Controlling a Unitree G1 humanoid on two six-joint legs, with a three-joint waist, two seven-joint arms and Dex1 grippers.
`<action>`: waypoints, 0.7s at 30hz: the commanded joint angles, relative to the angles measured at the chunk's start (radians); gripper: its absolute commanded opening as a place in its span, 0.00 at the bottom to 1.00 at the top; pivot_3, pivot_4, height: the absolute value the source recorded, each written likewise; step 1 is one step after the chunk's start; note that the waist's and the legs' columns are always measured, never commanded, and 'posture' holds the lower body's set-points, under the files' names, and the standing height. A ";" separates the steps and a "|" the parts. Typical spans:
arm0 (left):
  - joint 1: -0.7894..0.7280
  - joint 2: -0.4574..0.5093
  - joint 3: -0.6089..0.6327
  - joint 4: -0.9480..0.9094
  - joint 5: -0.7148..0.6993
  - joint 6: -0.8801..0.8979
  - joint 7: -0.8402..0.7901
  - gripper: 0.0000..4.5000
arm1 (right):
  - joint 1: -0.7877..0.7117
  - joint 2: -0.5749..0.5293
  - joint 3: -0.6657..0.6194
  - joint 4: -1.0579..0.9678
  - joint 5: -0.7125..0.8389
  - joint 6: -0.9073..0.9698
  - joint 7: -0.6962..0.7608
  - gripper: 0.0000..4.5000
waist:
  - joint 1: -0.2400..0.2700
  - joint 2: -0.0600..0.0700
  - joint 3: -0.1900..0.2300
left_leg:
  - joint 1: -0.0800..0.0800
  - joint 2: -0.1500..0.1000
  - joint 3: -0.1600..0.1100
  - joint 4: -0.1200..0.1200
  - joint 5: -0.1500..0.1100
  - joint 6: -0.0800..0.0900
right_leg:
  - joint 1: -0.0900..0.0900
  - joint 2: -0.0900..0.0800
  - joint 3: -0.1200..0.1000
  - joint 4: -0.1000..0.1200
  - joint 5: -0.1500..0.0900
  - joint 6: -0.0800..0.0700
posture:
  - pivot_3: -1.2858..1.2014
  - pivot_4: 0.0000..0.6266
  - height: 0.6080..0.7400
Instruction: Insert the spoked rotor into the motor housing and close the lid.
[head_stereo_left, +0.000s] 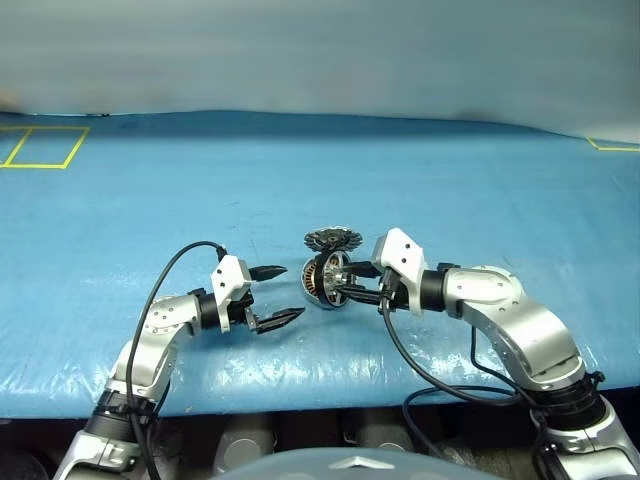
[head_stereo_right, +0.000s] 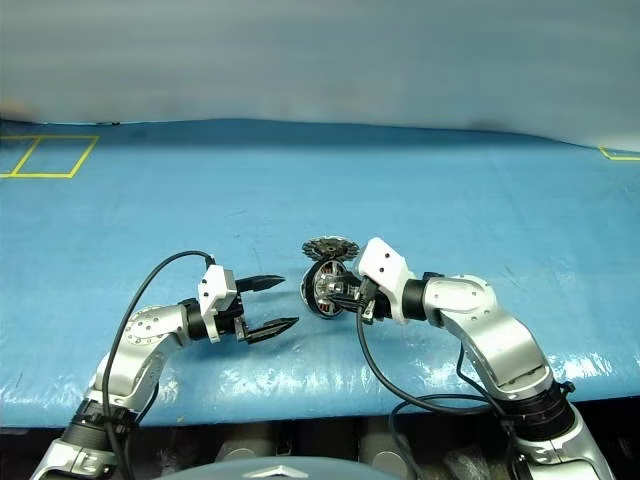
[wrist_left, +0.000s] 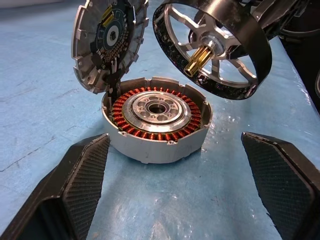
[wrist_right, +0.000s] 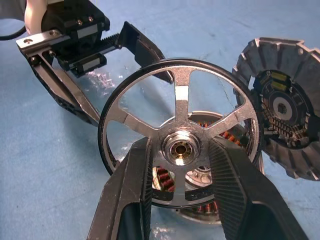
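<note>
Right wrist view shows the right gripper (wrist_right: 180, 165) clamped on the spoked rotor (wrist_right: 181, 145), held tilted just above the motor housing (wrist_left: 156, 120) on the blue mat (head_stereo_left: 420, 180), centre frame. Its lid (wrist_left: 107, 42) stands hinged open; the left gripper (head_stereo_left: 276, 295) waits wide apart just beside it.

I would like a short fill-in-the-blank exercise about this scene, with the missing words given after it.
1. The right gripper holds the spoked ____.
2. The lid of the motor housing stands ____.
3. The windings inside the housing have a ____ colour.
4. The left gripper is open and holds ____.

Missing words: rotor; open; copper; nothing
</note>
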 joint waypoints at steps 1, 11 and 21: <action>0.001 -0.008 -0.002 -0.004 0.000 -0.020 0.001 1.00 | -0.018 0.011 0.008 0.038 -0.007 -0.031 -0.016 0.29 | 0.000 0.000 0.000 | 0.000 0.000 0.000 0.000 0.000 0.000 | 0.000 0.000 0.000 0.000 0.000 0.000 | 0.52 0.24 1.00; 0.008 -0.017 -0.010 -0.004 0.004 -0.022 0.002 1.00 | -0.024 0.031 0.030 0.107 -0.037 -0.068 -0.051 0.29 | -0.002 0.000 0.000 | 0.000 0.000 0.000 0.000 0.000 0.000 | 0.000 0.001 0.000 0.000 0.000 0.000 | 0.52 0.24 1.00; 0.005 -0.025 -0.018 -0.006 0.007 -0.018 0.001 1.00 | -0.085 -0.016 0.118 0.079 -0.090 -0.064 -0.025 0.29 | -0.008 0.000 0.000 | 0.000 0.000 0.000 0.000 0.000 0.000 | 0.000 0.000 0.000 0.000 0.000 0.000 | 0.52 0.24 1.00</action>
